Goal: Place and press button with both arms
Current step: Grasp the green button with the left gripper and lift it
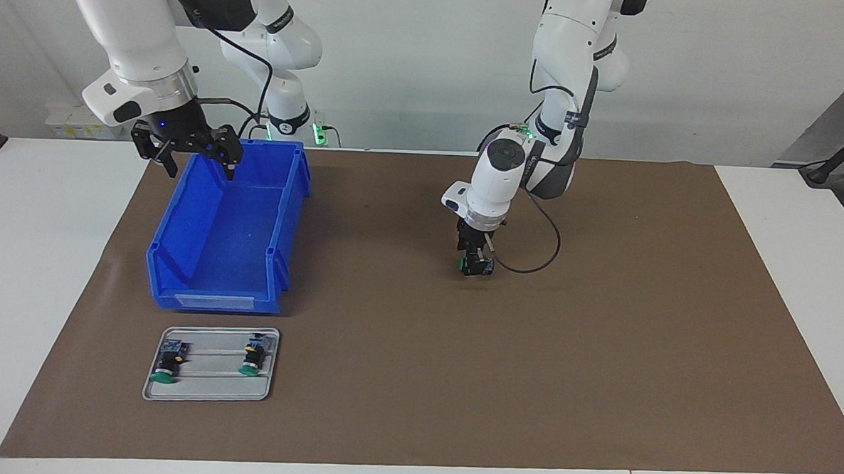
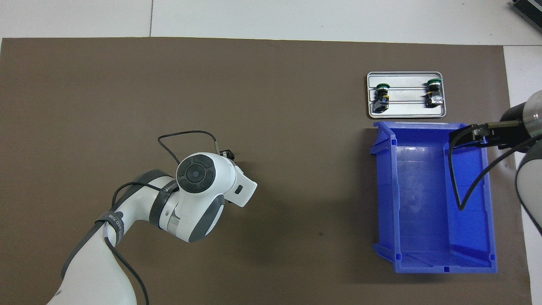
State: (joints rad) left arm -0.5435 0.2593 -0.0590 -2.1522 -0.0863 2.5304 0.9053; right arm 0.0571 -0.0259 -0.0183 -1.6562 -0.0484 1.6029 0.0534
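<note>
While the left claw (image 1: 476,262) stood low at the middle of the tabletop (image 1: 602,359), its fingers narrowed around the button (image 1: 479,268), the button sat directly under it, its long axis hard to judge. The right claw (image 1: 187,154) hung wide and empty over the blue bin (image 1: 209,295) near the right arm's end. Only the facing view showed the grip; overhead, the wrist hid it.
</note>
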